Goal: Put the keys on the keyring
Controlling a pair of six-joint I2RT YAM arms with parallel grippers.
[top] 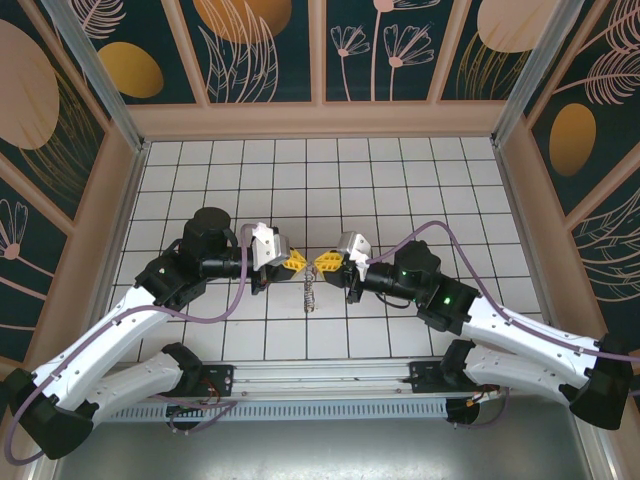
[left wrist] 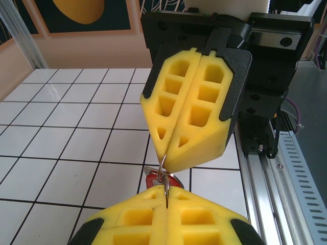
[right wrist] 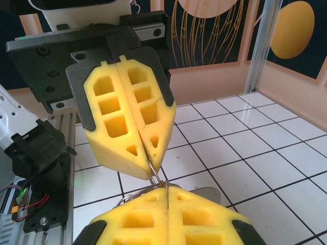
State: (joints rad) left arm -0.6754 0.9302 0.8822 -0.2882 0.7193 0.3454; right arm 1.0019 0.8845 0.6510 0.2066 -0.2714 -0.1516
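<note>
Overhead first. Left fingers [top: 293,262] and right fingers [top: 328,262] tip to tip above the white tiled surface [top: 400,180], both arms angled inward from the near edge. Just below the meeting point, a dangling bunch of keys [top: 309,292], hanging free, too small to tell one from another. Held aloft, probably to keep the bunch off the tiles and the wire free to work.

Next, from the left wrist. Left fingers [left wrist: 153,212] at the bottom, pressed together, the thin wire of the keyring [left wrist: 165,179] pinched in the seam. Right fingers [left wrist: 176,148] opposite, likewise closed, tips touching the same wire from above. Red-tagged key [left wrist: 152,179] just behind the wire, between the two sets of tips, mostly hidden; cannot tell whether threaded on yet. Aluminium rail [left wrist: 265,168] along the right, well apart.

Lastly, from the right wrist. Right fingers [right wrist: 158,206] at the bottom, shut on the wire; left fingers [right wrist: 143,148] above, shut on it too. Keyring [right wrist: 134,193] curving out to the left of the tips, a flat grey piece of metal [right wrist: 204,193] to the right, likely a key blade. Little room between the bulky yellow fingers: main obstacle each pair to the other, with the joint itself largely masked. Two grips on one short stretch, presumably to steady or pry the loop.
</note>
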